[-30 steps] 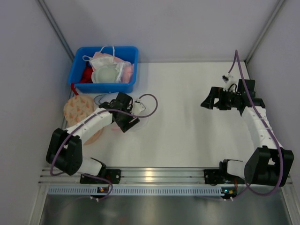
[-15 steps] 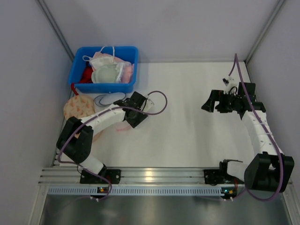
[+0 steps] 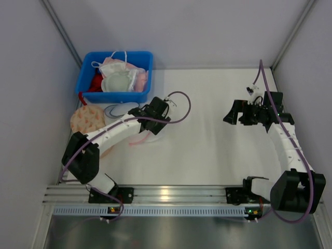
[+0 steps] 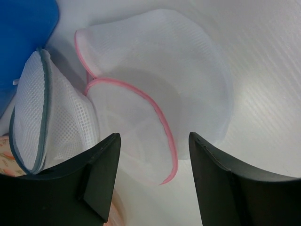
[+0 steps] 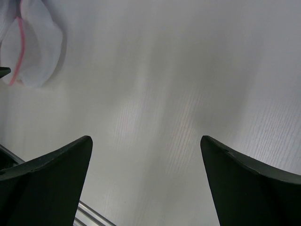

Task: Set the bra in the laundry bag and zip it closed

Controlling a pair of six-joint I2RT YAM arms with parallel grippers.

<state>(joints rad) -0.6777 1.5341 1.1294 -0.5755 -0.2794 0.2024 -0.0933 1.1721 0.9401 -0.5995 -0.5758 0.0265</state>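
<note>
Over the last second the left hand (image 4: 154,139) has been carried across the counter (image 3: 207,161) toward 2 o'clock in the top view. It has been drawn away from the beige patterned pouch (image 3: 83,119) and out over open white surface, with the arm stretched longer. The laundry bag (image 4: 155,84) appears to have been shifted a little the same way. Its pink rim, seen from above at 7 o'clock of the hand, now lies further right than it did.

In the wrist view the left hand is spread wide and nothing is clamped in it. The bag lies on the counter just ahead of the fingers, its two pink-rimmed discs partly overlapped. A dark-rimmed mesh disc (image 4: 33,113) is seen just beside it at 9 o'clock. Whether the zip is undone cannot be told.

The right hand (image 5: 146,139) has hardly been moved. It is held at 3 o'clock of the counter, wide open and empty.

The bra (image 3: 139,78) has not been touched. It is lodged in the blue bin (image 3: 114,97) at 11 o'clock of the counter, beside a red garment (image 3: 96,83).

The bag is judged to have been brought clear of the other pouches, so only the preparation has been advanced. Fetching the bra, inserting it and zipping the bag all remain to be done.
</note>
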